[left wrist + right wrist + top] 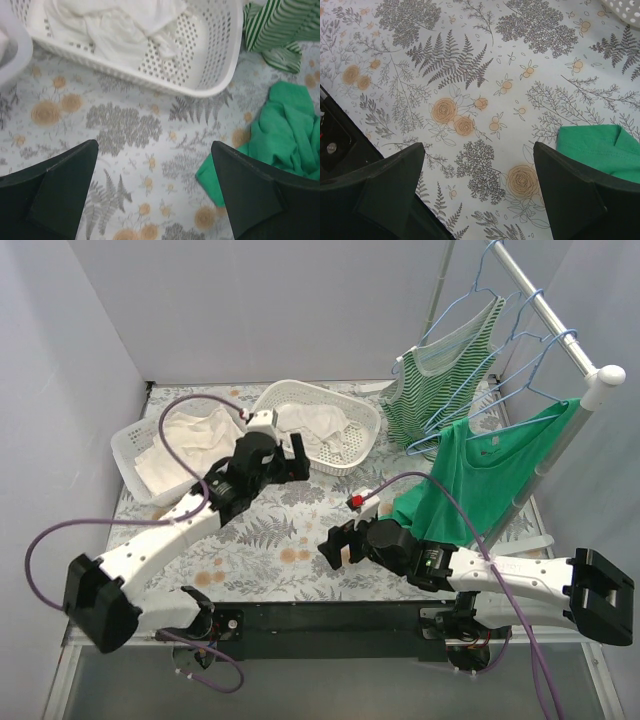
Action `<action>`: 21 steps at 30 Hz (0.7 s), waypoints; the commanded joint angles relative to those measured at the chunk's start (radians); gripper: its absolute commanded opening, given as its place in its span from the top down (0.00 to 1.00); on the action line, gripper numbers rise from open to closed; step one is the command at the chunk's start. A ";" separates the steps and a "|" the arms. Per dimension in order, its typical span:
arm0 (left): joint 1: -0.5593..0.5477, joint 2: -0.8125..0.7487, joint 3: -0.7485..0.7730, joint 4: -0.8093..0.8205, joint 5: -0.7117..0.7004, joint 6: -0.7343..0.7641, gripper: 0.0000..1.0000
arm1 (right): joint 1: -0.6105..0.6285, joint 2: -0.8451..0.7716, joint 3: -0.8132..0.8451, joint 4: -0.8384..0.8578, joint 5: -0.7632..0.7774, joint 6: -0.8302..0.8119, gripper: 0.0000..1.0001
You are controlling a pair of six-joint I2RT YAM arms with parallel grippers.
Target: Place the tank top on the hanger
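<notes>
Thin white cloth, likely the tank top (318,420), lies crumpled in the oval white basket (362,445); its straps do not show. It also shows in the left wrist view (120,25). An empty light-blue wire hanger (527,335) hangs on the rack's rod at the right. My left gripper (297,458) is open and empty, just in front of the oval basket, above the floral cloth (155,200). My right gripper (335,545) is open and empty, low over the floral cloth near the front (480,195).
A second white basket (125,455) at the back left holds a bulkier cream-white bundle (190,440). A striped top (435,380) and a solid green top (480,465) hang on the rack; the green hem lies on the table (290,130) (600,150).
</notes>
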 commanded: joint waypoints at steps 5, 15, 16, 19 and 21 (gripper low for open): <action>0.139 0.432 0.377 0.066 -0.016 0.066 0.08 | -0.002 -0.086 -0.044 0.012 0.008 0.061 0.02; 0.198 0.892 0.700 0.070 -0.018 0.195 0.28 | -0.003 -0.135 -0.061 -0.016 -0.015 0.088 0.03; 0.198 0.918 0.730 0.072 -0.020 0.196 0.33 | -0.002 -0.135 -0.062 -0.016 -0.016 0.092 0.04; 0.198 1.004 0.766 0.092 -0.011 0.215 0.37 | -0.003 -0.136 -0.067 -0.016 -0.009 0.102 0.04; 0.198 1.053 0.781 0.105 -0.017 0.222 0.38 | -0.002 -0.135 -0.070 -0.016 -0.010 0.105 0.03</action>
